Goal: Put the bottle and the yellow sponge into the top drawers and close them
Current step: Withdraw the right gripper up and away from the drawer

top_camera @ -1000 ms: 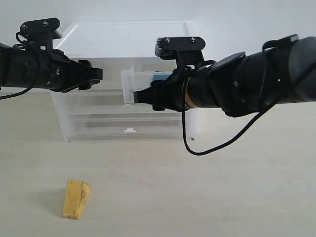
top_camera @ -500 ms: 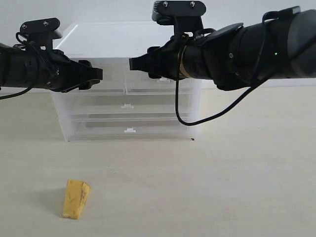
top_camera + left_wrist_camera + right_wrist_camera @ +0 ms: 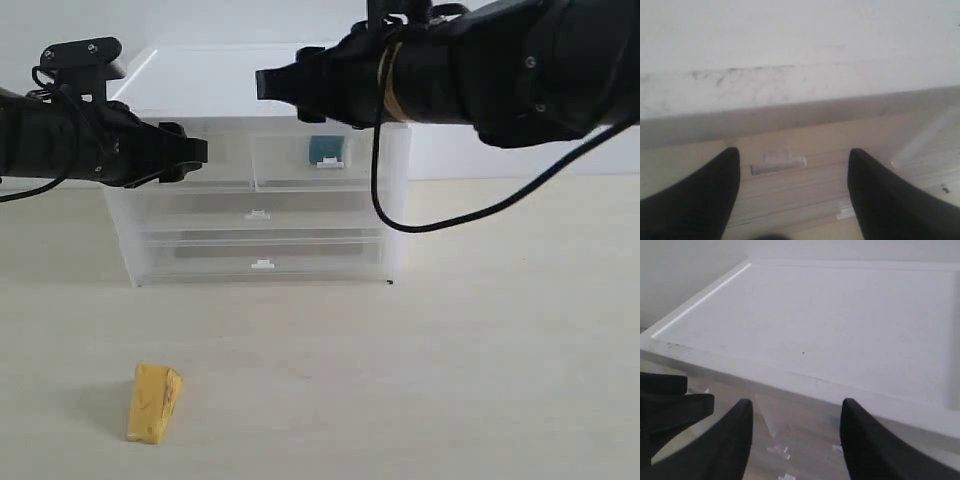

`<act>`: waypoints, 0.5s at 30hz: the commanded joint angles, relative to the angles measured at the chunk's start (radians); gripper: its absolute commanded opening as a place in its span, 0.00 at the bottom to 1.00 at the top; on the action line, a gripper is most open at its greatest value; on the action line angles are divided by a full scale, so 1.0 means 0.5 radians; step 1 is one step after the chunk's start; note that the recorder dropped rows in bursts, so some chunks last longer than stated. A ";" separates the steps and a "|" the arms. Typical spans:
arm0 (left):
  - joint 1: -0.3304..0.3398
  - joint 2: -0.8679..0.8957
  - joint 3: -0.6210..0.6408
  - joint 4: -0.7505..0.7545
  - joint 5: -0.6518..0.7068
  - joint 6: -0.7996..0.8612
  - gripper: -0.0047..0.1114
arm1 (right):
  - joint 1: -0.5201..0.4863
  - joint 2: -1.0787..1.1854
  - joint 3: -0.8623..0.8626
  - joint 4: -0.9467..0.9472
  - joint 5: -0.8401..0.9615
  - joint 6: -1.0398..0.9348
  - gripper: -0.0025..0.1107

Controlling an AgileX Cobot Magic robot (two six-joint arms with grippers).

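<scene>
Both arms are empty, jaws wide. The left pincer [image 3: 792, 156] hovers before the left top drawer [image 3: 225, 165], and the right pincer [image 3: 795, 407] hangs above the cabinet [image 3: 260, 215]. The bottle [image 3: 325, 150] sits inside the shut right top drawer [image 3: 295, 165]. The yellow sponge [image 3: 153, 402] lies on the desk [image 3: 450, 380], well apart.

Lab-like robot test bench: bare pale tabletop [image 3: 450, 380], blank white wall [image 3: 250, 20], black robot arms [image 3: 480, 70], translucent drawer unit [image 3: 200, 215].

I see the yellow sponge [image 3: 153, 402], a mustard wedge, lying alone on the table [image 3: 450, 380], well in front of the top drawers [image 3: 290, 165]. Both drawers look pushed in. The bottle [image 3: 323, 150] is inside the right one; only its teal-blue label shows through the translucent front.
</scene>
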 commanded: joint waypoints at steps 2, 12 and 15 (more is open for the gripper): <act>0.002 0.006 -0.016 0.008 -0.004 0.036 0.55 | -0.005 -0.070 0.176 0.034 0.001 -0.025 0.45; 0.002 -0.018 0.006 0.090 0.143 0.021 0.55 | -0.005 0.181 0.104 0.024 0.127 -0.052 0.45; 0.002 -0.021 0.014 0.094 0.157 0.021 0.55 | -0.005 0.283 0.029 0.021 0.157 -0.052 0.45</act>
